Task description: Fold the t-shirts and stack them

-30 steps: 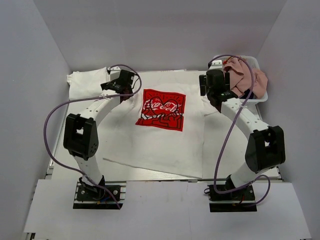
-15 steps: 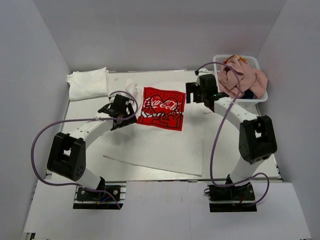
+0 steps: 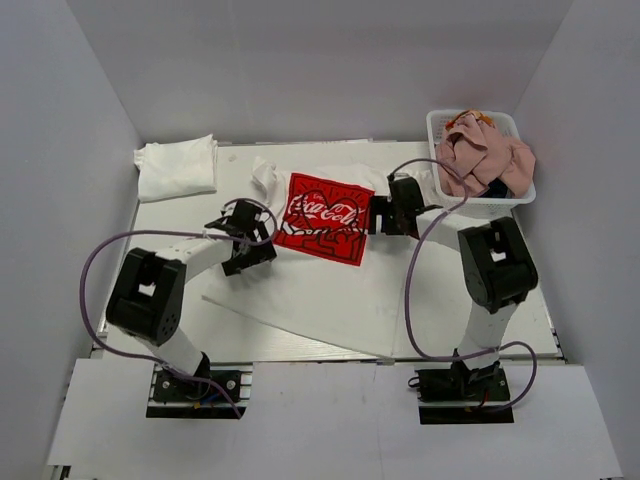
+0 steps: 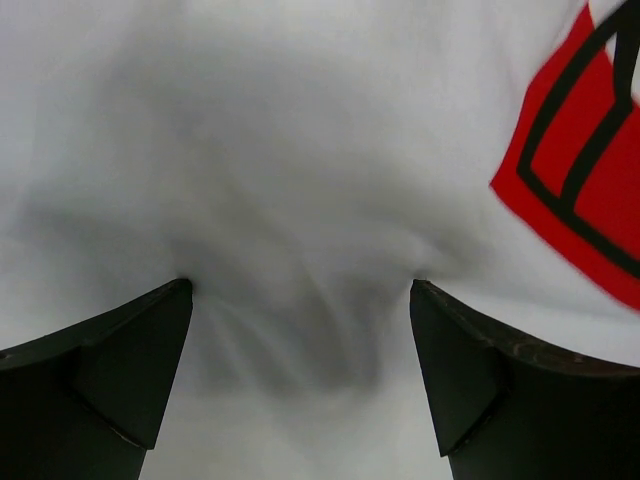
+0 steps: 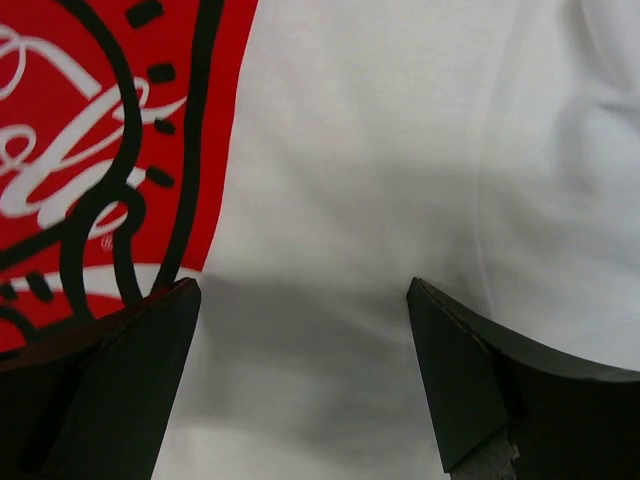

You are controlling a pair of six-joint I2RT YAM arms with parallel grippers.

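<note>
Coca-Cola tee (image 3: 320, 285) spread on counter (image 3: 440, 285). L gripper (image 4: 300, 290), R gripper (image 5: 300, 290): jaws apart over cloth, flanking red print (image 3: 322, 217).

Left tool (image 3: 249, 250), right tool (image 3: 386, 216) drew inward; shirt (image 3: 320, 292) still spread.

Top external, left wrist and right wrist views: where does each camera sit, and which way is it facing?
Top external: above and behind the arms, looking down on the table and Coca-Cola shirt; both arms show whole, with left gripper and right gripper.
Left wrist: on the left arm, looking down close at white shirt cloth; its two fingertips show, apart.
Right wrist: on the right arm, looking down at the same shirt; its fingertips show, apart.
Shared: both wrist views catch the red print.
</note>
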